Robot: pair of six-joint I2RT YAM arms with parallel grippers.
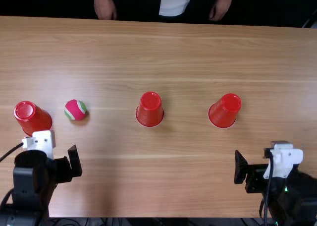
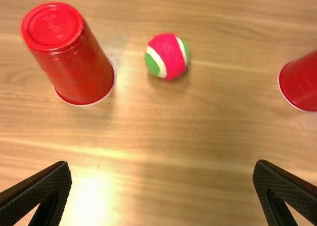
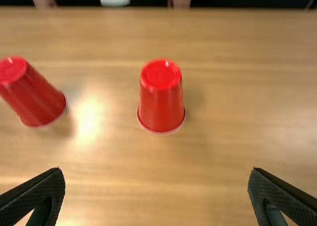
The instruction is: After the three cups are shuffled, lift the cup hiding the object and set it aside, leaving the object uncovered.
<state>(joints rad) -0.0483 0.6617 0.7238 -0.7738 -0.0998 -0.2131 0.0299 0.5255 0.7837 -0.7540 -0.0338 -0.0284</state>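
Top view gives us three red cups, all upside down on the wooden table (image 1: 158, 52), and we place everything from the middle cup (image 1: 149, 109). To its left the pink and green ball (image 1: 75, 109) lies uncovered on the wood, well apart from the middle cup. Farther left of it stands the left cup (image 1: 32, 118), rim down, just beside the ball but not touching it. To the right of the middle cup, about as far off as the ball is on the other side, stands the right cup (image 1: 225, 110).

Both arms sit nearer the table's near edge than the middle cup, one to each side of it. We see the left gripper (image 2: 159, 165) with its fingers spread wide and nothing between them; from its wrist camera the left cup and the ball lie ahead, with bare wood in the gap. The right gripper (image 3: 156, 171) is likewise spread wide and holds nothing, and the right cup stands ahead of it.
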